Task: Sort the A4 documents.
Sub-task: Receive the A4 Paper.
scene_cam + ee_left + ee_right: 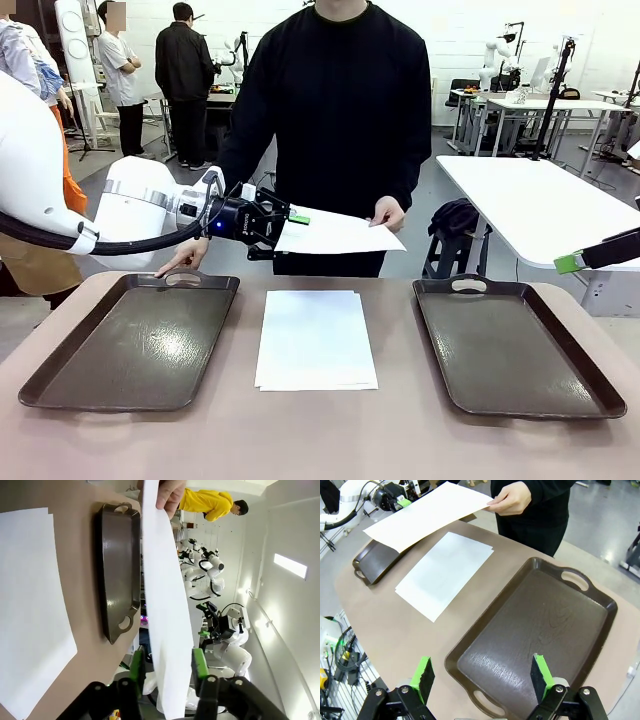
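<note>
A person's hand (388, 212) holds one white A4 document (335, 235) level in the air over the table's far edge. My left gripper (290, 228) is at the sheet's left end and closing on it. In the left wrist view its green pads (200, 662) sit on either side of that document (165, 605). A stack of more A4 documents (315, 340) lies flat on the table between the two trays. My right gripper (481, 677) hovers open above the near end of the right tray (540, 625), with nothing between its fingers.
Two dark brown handled trays lie on the tan table: the left tray (130, 345) and the right tray (515, 345), both bare inside. The person's other hand (185, 257) rests by the left tray's far handle. White tables and other people stand behind.
</note>
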### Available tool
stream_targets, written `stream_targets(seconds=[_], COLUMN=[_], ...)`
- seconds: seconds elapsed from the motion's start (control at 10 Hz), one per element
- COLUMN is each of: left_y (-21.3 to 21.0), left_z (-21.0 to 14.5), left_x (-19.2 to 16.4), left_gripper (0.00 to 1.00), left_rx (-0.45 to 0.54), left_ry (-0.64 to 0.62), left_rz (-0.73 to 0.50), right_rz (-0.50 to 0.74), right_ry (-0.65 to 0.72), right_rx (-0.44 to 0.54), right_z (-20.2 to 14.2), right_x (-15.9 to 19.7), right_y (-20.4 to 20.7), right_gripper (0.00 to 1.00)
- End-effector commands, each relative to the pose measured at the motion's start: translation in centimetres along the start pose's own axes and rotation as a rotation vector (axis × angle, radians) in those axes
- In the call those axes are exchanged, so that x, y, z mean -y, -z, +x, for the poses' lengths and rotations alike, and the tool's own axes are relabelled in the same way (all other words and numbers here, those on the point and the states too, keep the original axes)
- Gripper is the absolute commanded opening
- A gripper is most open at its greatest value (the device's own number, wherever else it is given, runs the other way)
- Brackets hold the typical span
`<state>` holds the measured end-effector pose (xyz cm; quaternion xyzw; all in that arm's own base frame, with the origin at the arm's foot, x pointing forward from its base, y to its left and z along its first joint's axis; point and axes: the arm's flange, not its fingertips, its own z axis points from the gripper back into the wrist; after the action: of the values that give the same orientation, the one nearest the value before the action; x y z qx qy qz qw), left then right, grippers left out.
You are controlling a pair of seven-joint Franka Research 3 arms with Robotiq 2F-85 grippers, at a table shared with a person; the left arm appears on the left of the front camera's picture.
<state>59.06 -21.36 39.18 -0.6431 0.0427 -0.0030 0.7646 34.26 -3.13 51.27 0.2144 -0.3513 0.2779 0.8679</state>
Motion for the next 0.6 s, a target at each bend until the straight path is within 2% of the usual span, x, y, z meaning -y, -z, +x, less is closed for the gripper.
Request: stream_targets(seconds=[0.0, 0.1, 0.2, 0.5], left_y=[0.55, 0.48, 0.49, 0.45], left_z=[0.50, 0.53, 0.48, 0.52], left_x=[0.11, 0.23, 0.25, 0.17], left_gripper=[0.07, 0.19, 0.00, 0.02], left_rx=[0.031, 0.043, 0.048, 0.052], left_ry=[0.018, 0.019, 0.016, 0.017], left_rz=[-0.024, -0.025, -0.026, -0.026], right_rz=[0.018, 0.018, 0.018, 0.018], right_ry=[0.003, 0.003, 0.003, 0.003], right_rx=[0.006, 0.006, 0.006, 0.006], right_z=[-0.07, -0.07, -0.07, -0.07], right_x=[0.11, 0.11, 0.11, 0.11], right_y=[0.21, 0.21, 0.21, 0.21], right_gripper=[1.00, 1.00, 1.00, 1.00])
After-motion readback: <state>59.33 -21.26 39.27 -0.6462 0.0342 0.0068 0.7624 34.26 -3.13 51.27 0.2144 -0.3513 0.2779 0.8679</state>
